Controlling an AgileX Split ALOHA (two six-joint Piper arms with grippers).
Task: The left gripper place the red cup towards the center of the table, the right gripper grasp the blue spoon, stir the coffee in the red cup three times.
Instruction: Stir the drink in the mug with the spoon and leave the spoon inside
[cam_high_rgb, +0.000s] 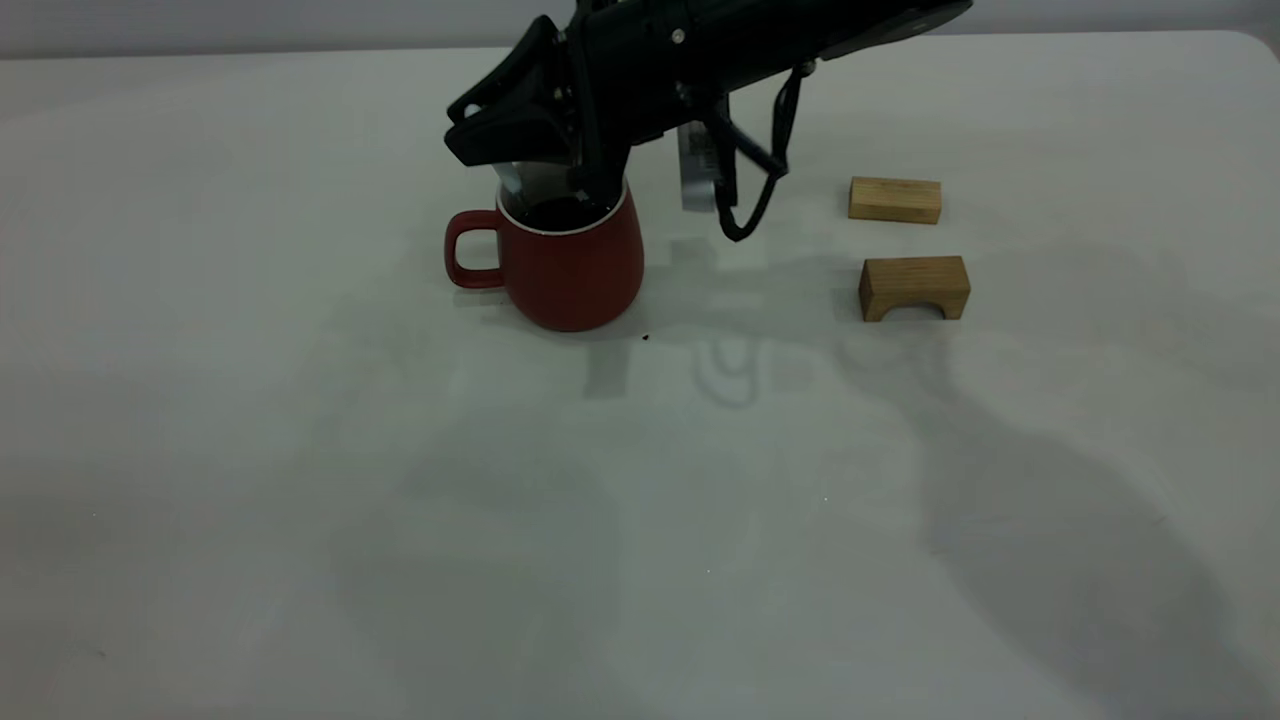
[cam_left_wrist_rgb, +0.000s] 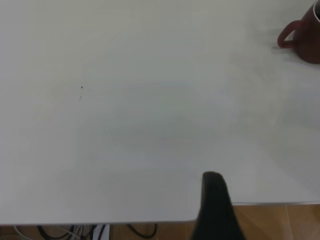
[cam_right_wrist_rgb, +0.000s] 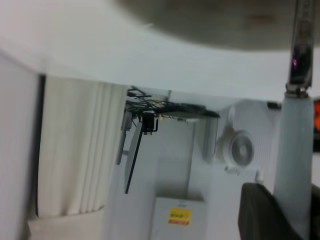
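The red cup (cam_high_rgb: 572, 262) stands on the table (cam_high_rgb: 300, 450) a little behind its middle, handle toward the left, with dark coffee (cam_high_rgb: 560, 212) inside. My right gripper (cam_high_rgb: 575, 185) reaches down from the back right to the cup's mouth. In the right wrist view this gripper (cam_right_wrist_rgb: 292, 200) is shut on the blue spoon (cam_right_wrist_rgb: 295, 150), and the spoon's grey metal neck points away from the fingers. The bowl of the spoon is hidden. My left gripper (cam_left_wrist_rgb: 260, 205) hangs open over the table's edge, far from the red cup (cam_left_wrist_rgb: 302, 37).
Two tan wooden blocks lie right of the cup, a flat block (cam_high_rgb: 895, 200) behind and an arched block (cam_high_rgb: 915, 288) in front. A tiny dark speck (cam_high_rgb: 645, 337) lies by the cup's base. Cables (cam_left_wrist_rgb: 75, 232) show below the table edge.
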